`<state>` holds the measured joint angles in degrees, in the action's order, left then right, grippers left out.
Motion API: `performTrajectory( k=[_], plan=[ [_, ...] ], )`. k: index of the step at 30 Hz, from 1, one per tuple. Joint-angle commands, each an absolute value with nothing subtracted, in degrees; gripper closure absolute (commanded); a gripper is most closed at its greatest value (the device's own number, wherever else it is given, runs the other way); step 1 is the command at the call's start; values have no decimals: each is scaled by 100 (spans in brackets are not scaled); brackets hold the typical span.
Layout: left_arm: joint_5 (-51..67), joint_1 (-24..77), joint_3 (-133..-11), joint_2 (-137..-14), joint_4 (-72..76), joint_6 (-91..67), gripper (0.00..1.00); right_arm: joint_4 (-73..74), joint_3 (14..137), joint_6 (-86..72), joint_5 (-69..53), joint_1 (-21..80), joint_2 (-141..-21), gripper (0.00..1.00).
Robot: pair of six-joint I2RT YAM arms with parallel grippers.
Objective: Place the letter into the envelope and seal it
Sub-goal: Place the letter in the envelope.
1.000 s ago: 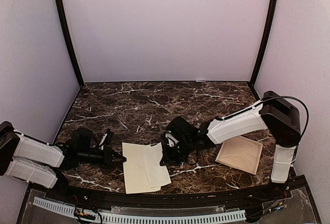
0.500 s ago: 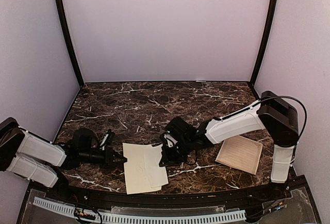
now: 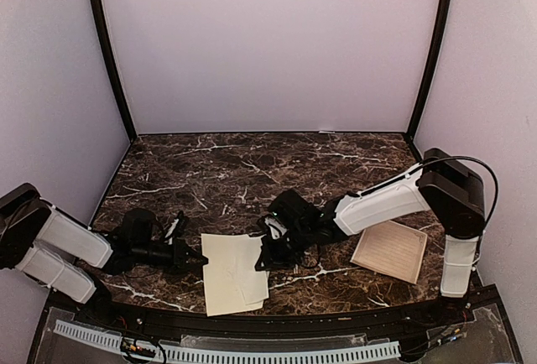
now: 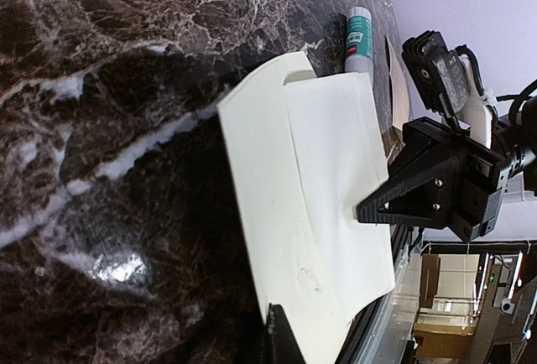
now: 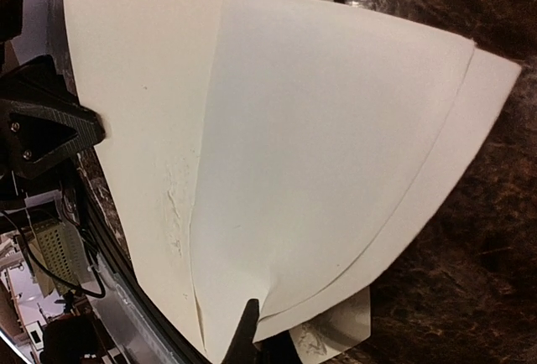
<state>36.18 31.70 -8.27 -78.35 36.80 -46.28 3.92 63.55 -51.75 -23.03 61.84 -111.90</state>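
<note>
The cream envelope lies flat near the table's front edge, its wide flap folded over the body. My left gripper is shut, its dark fingertip pinching the envelope's left edge. My right gripper is shut on the flap's point at the envelope's right side. A small corner of paper with grey print peeks out beneath the flap. The letter does not show as a separate sheet.
A light wooden tray lies at the front right, below the right arm. A white glue stick with a green label lies to the right of the envelope. The black front rail runs close to the envelope's near edge.
The envelope's near right corner has drawn in to the left a little. The left arm's elbow has lifted, and both grippers stay shut on the paper.
</note>
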Motion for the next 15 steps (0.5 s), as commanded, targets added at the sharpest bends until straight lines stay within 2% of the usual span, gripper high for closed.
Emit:
performTrajectory(
  k=[1, 7, 13, 15],
  plan=[
    [3936, 3216, -957, -7910, 3931, -4631, 100, -370, 6277, -5265, -2438, 6230, -11336, 100],
    [4034, 3217, -976, -8088, 4056, -4673, 100, -774, 6248, -5246, -2583, 6228, -11371, 100],
    [3849, 3217, -934, -8029, 3984, -4769, 96, -141, 6308, -5251, -2247, 6227, -11273, 100],
    [3712, 3217, -932, -7984, 3876, -4786, 98, -27, 6243, -5289, -2141, 6226, -11183, 100]
  ],
)
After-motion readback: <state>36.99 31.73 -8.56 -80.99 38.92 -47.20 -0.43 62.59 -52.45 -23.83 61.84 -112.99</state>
